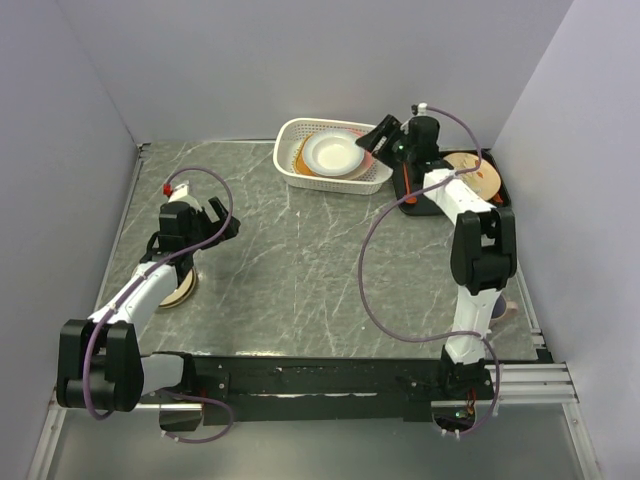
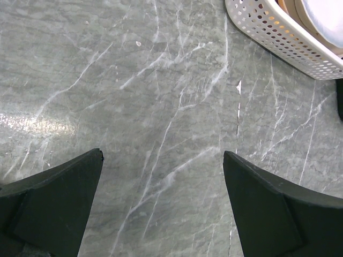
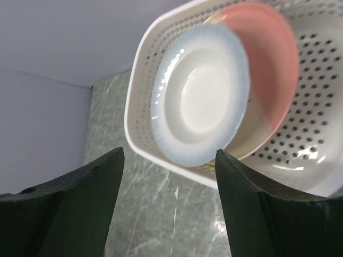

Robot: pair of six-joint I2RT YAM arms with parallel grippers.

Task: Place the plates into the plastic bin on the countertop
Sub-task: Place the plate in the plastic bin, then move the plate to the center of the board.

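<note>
The top external view looks down from high behind the near edge over the whole countertop (image 1: 300, 280); the left wrist view faces that surface closely, catching a corner of the plastic bin (image 2: 262, 24); the right wrist view looks closely into the same bin.

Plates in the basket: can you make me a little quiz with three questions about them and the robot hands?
1. True or false: the left gripper is holding a plate.
2. Pick one: what lies on top inside the plastic bin? A. a black plate. B. the white plate with a pale blue rim. C. a green cup.
3. In one word: are the jaws of the right gripper, up above the bin's right end, open or shut?

Key: 1 false, its jaws are wide apart over bare countertop; 2 B; 3 open.
</note>
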